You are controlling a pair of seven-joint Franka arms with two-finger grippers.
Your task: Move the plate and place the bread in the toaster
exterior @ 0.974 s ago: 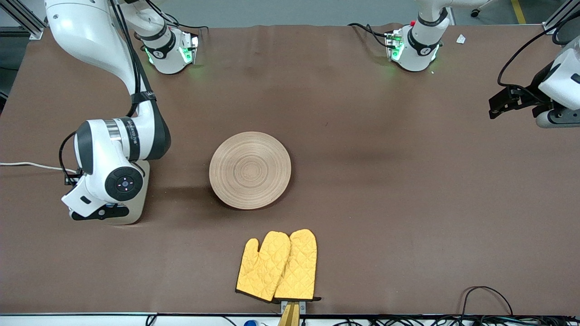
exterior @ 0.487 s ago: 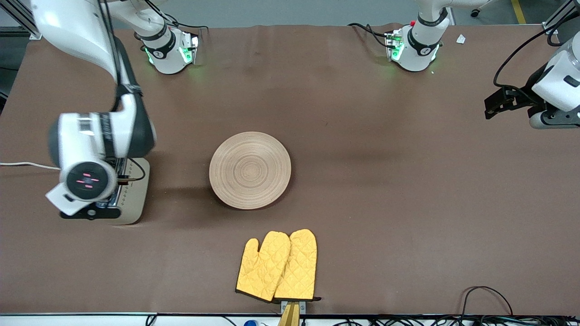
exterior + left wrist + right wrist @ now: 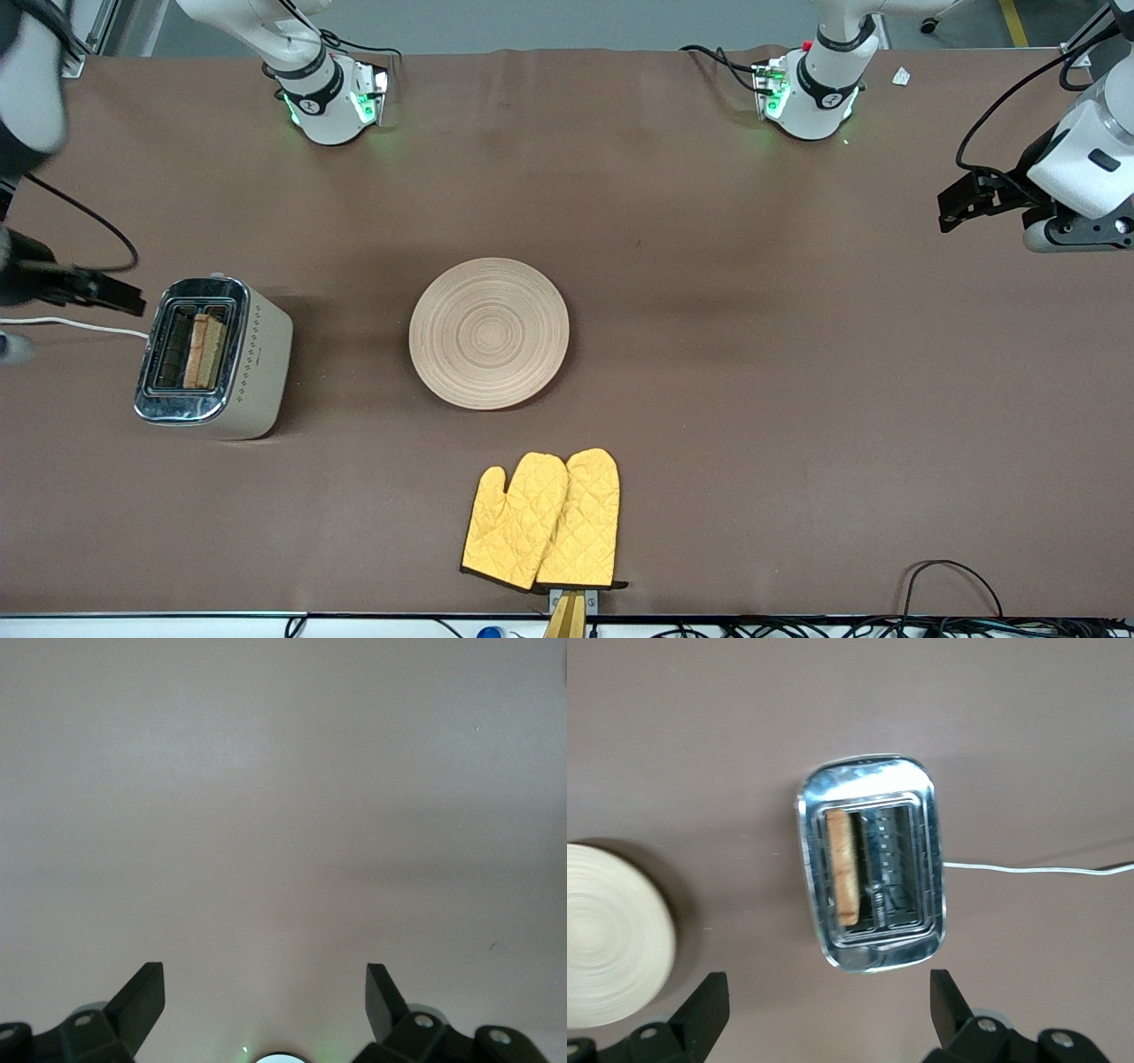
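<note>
While grippers gape, speckled bread (image 3: 203, 351) stands in chrome-topped toaster (image 3: 257, 363).

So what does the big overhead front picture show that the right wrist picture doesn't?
Only the front view shows the yellow oven mitts, the two arm bases, and the left gripper, open and waiting over the left arm's end of the table. Both views show the right gripper, open above the toaster. Both show the toaster with the bread standing in the slot nearer the plate, plus the white cord.
</note>
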